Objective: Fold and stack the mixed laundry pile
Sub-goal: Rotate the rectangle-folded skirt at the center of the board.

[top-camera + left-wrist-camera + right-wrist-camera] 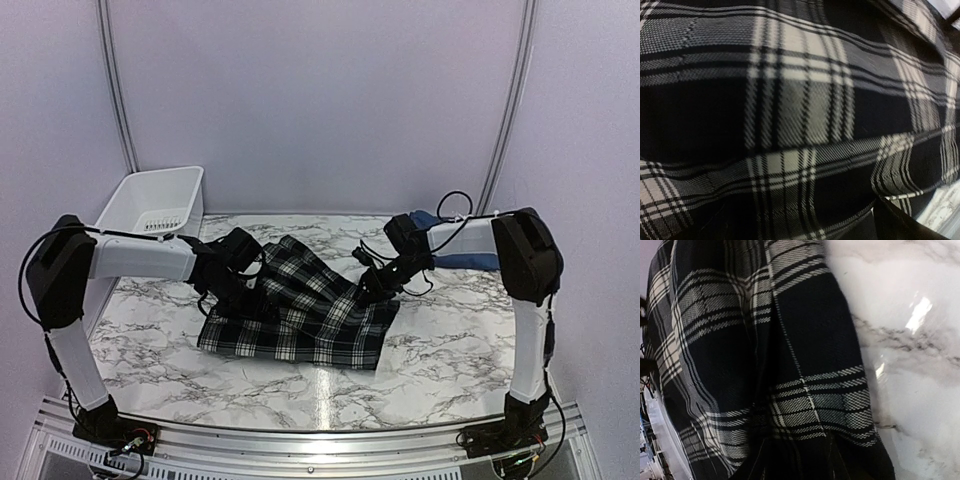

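Tips of left tool [243, 288] are sunk into the plaid garment [300, 322]; jaw gap unreadable from above. Left wrist view is mostly plaid, cut off on all sides, with a dark unfocused shape at the bottom right that can't be identified. Tips of right tool [377, 285] are lost against the garment's right edge; grip uncertain. In the right wrist view the cloth runs off the top and bottom, and the far-left margin is blurred. The navy t-shirt [472, 262] is mostly behind the right arm [520, 250]; only strips show.
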`<action>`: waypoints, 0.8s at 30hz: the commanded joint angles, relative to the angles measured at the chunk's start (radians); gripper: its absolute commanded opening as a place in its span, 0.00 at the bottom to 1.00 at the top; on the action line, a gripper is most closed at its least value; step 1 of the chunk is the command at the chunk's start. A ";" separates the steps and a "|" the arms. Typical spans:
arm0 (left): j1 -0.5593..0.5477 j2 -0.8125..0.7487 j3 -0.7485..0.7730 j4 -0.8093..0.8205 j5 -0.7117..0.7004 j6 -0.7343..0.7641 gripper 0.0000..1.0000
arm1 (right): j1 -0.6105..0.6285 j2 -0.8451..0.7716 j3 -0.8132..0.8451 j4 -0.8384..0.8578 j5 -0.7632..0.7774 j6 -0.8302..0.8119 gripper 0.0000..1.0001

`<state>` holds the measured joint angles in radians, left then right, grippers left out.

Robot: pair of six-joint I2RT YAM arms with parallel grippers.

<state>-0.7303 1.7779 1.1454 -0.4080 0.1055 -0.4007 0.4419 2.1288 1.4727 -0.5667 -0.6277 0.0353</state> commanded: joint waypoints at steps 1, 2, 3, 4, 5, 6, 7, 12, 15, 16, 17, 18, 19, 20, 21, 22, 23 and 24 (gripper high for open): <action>0.094 0.105 0.094 -0.034 -0.079 0.090 0.99 | 0.067 -0.063 -0.153 -0.026 -0.006 -0.014 0.38; 0.113 0.133 0.124 -0.040 -0.088 0.115 0.99 | 0.090 -0.087 -0.192 -0.017 -0.006 0.001 0.38; 0.129 0.176 0.168 -0.051 -0.098 0.138 0.99 | 0.115 -0.116 -0.230 -0.001 -0.013 0.025 0.39; 0.143 0.216 0.217 -0.066 -0.100 0.161 0.99 | 0.142 -0.144 -0.264 0.015 -0.025 0.052 0.39; 0.155 0.258 0.269 -0.077 -0.101 0.185 0.99 | 0.169 -0.181 -0.298 0.037 -0.039 0.086 0.41; 0.165 0.301 0.330 -0.090 -0.128 0.206 0.99 | 0.200 -0.210 -0.325 0.061 -0.058 0.123 0.42; 0.172 0.349 0.392 -0.106 -0.134 0.226 0.99 | 0.228 -0.236 -0.346 0.090 -0.080 0.162 0.44; 0.181 0.506 0.767 -0.238 -0.239 0.295 0.99 | 0.285 -0.362 -0.367 0.230 -0.125 0.330 0.49; 0.181 0.415 0.792 -0.231 -0.263 0.256 0.99 | 0.252 -0.430 -0.387 0.285 -0.070 0.398 0.51; 0.181 0.370 0.769 -0.225 -0.254 0.229 0.99 | 0.241 -0.461 -0.429 0.340 -0.065 0.436 0.51; 0.181 0.321 0.742 -0.221 -0.234 0.205 0.99 | 0.231 -0.491 -0.466 0.399 -0.064 0.476 0.51; 0.180 0.272 0.709 -0.221 -0.212 0.180 0.99 | 0.218 -0.519 -0.511 0.460 -0.053 0.521 0.51; 0.181 0.219 0.668 -0.221 -0.181 0.156 0.99 | 0.199 -0.545 -0.554 0.514 -0.047 0.570 0.52; 0.179 0.169 0.627 -0.219 -0.135 0.135 0.99 | 0.176 -0.563 -0.602 0.583 -0.052 0.620 0.52; 0.173 0.124 0.580 -0.215 -0.089 0.106 0.99 | 0.156 -0.573 -0.642 0.638 -0.059 0.673 0.51; 0.155 0.082 0.536 -0.214 -0.062 0.081 0.99 | 0.138 -0.573 -0.673 0.672 -0.061 0.714 0.50; 0.125 0.047 0.494 -0.214 -0.067 0.059 0.99 | 0.129 -0.566 -0.694 0.689 -0.060 0.748 0.50; 0.084 0.017 0.456 -0.215 -0.094 0.037 0.99 | 0.127 -0.553 -0.702 0.694 -0.056 0.765 0.49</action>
<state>-0.5610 1.9266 1.7199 -0.5892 -0.0406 -0.2520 0.6037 1.5509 0.8375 -0.0406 -0.7052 0.6014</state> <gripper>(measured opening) 0.989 0.499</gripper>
